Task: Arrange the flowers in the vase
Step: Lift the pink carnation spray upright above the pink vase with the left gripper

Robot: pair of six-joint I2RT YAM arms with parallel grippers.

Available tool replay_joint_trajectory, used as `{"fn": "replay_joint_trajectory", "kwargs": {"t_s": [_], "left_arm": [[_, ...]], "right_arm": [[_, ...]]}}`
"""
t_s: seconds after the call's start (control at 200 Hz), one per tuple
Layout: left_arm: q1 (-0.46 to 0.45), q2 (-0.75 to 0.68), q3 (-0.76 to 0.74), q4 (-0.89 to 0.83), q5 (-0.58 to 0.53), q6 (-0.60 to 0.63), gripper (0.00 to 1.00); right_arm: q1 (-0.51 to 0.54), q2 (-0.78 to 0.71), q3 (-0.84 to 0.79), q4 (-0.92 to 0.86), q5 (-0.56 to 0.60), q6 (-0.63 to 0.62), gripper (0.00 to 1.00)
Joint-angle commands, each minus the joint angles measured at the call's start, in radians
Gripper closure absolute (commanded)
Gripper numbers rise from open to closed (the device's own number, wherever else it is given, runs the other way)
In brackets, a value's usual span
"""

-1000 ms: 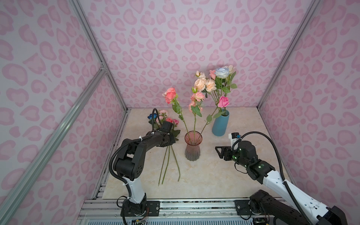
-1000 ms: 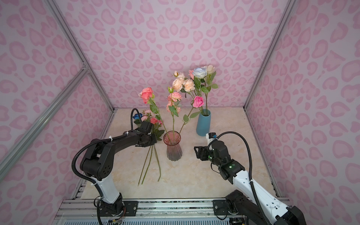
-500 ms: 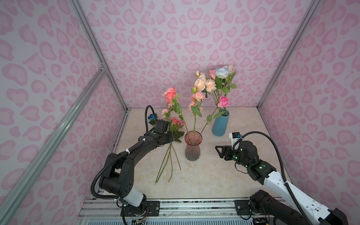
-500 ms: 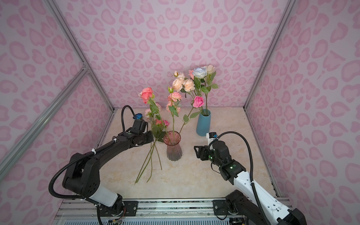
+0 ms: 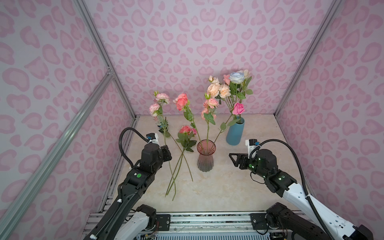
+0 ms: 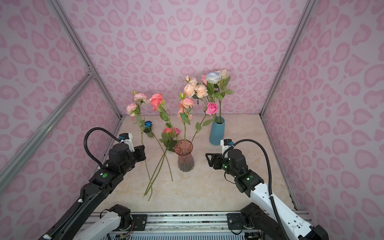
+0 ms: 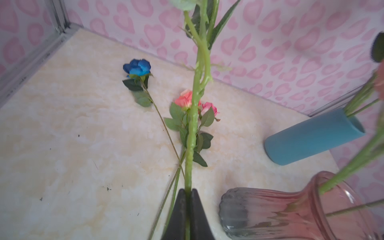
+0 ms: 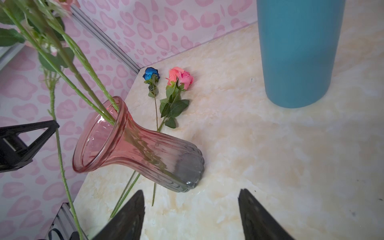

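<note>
On the marble table, a blue vase is seen far right and a pink glass vase mid-table, both holding flowers. Loose roses are laid left of the glass vase. A pale pink sprig is pinched upright by the left gripper. The right gripper is spread, empty.

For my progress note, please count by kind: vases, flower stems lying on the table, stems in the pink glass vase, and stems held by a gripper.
Vases: 2 (pink glass vase, blue vase).
Stems lying on the table: 3 (deep blue rose, coral rose, pink rose).
Stems in the pink glass vase: 3.
Stems held: 1, pink ruffled stem, left gripper.
Total: 9.
</note>
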Motion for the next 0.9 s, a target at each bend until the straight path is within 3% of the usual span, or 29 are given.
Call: {"fn": "replay_joint_trajectory", "kwargs": {"t_s": [0.0,0.165,0.285,0.44,0.73,0.9], "left_arm": [[-0.001,-0.128,0.0,0.107,0.033,0.081,0.97],[-0.004,-0.28,-0.006,0.224,0.166,0.14,0.97],[-0.006,-0.277,0.025,0.29,0.226,0.169,0.97],[-0.049,-0.156,0.126,0.412,0.316,0.209,0.97],[-0.324,0.152,0.357,0.659,0.231,0.445,0.97],[-0.363,0.33,0.438,0.848,0.228,0.477,0.97]], "right_arm": [[0.005,-0.003,-0.017,0.073,-0.034,0.033,0.27],[0.0,0.016,-0.09,0.211,-0.086,0.054,0.2],[0.001,0.035,-0.114,0.28,-0.156,0.076,0.17],[0.0,0.01,-0.124,0.207,-0.041,0.075,0.17],[0.0,-0.069,-0.128,0.15,0.022,0.054,0.17],[-0.004,-0.089,-0.124,0.122,0.031,0.034,0.17]]}}
